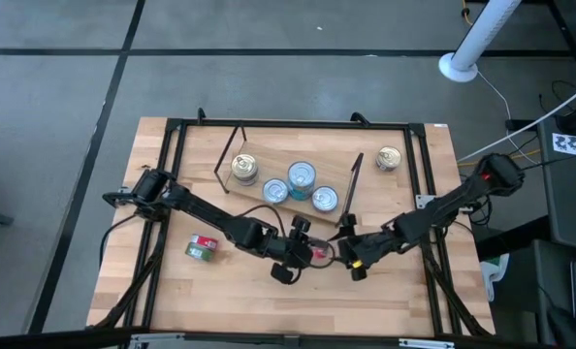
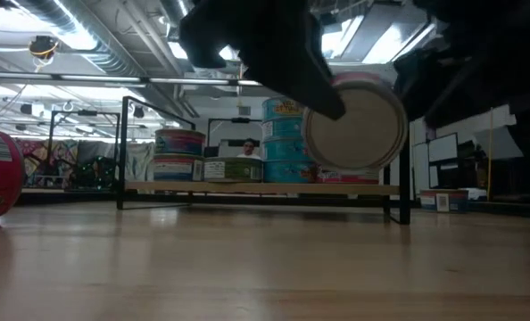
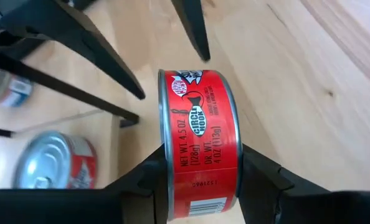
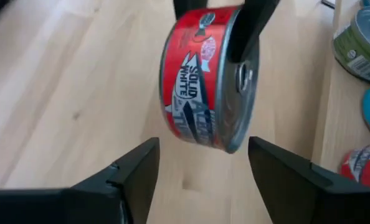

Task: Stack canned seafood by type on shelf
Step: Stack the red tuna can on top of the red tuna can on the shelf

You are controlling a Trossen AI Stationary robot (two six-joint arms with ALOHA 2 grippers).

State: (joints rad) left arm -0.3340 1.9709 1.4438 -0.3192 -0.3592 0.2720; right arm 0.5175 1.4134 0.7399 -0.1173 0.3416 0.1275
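While the left gripper (image 3: pixel 200 180) clamps a red can (image 3: pixel 200 143) on edge, the right gripper (image 4: pixel 200 168) faces it, jaws apart.

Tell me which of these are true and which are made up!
1. The left gripper holds a red can. True.
2. The right gripper is squeezing that can. False: its fingers stand open and apart from the can.
3. The shelf has no cans on it. False: several cans sit on it, some stacked.
4. Another can lies on the table off the shelf, on the left arm's side. True.
5. The red can rests on the table. False: it is held up in the air.
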